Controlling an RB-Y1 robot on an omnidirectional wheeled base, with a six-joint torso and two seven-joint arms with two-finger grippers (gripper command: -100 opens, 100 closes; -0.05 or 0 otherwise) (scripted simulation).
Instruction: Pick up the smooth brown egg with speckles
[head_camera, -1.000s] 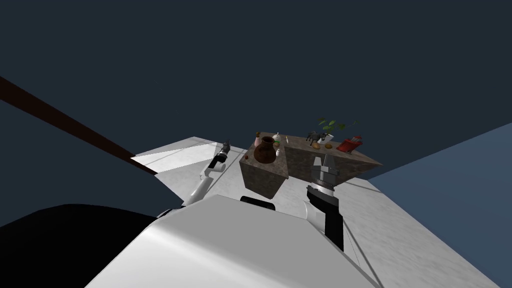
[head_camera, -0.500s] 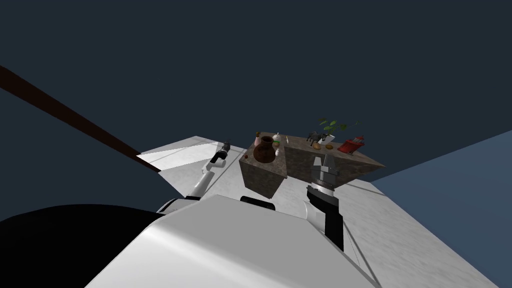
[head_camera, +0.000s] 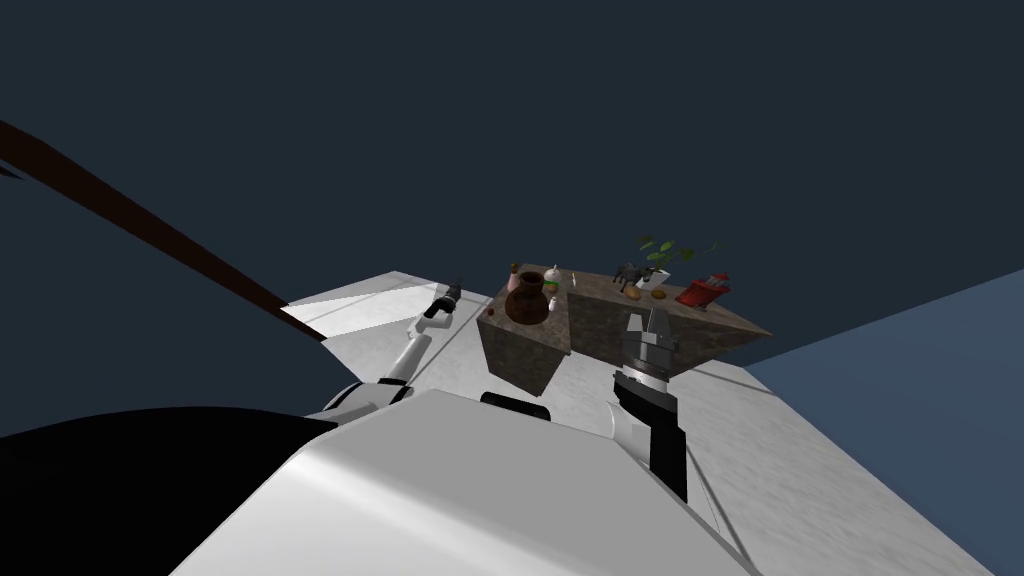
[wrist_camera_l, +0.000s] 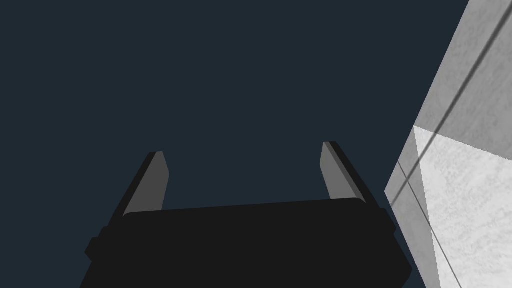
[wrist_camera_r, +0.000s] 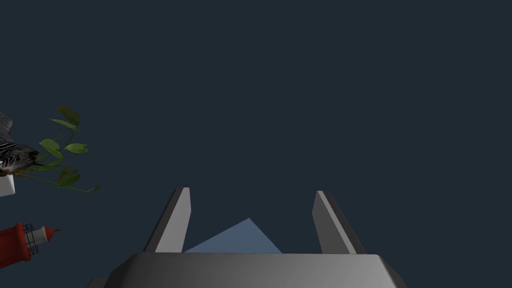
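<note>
- Right end effector: fingers spread apart and released, gripping nothing. It is held up before the near edge of the surface, a brown stone-patterned block.
- Brown egg: lies on the surface beyond the right end effector, just beside a similar orange-brown oval. The speckles are too small to tell.
- Behind these two stand a striped animal figurine and a leafy potted plant, with a red lighthouse model to their right.
- At the surface's left end stands a brown vase, with a white bottle near it.
- Left end effector: fingers likewise parted and released. It is stretched out over the pale floor, well apart from the surface.
</note>
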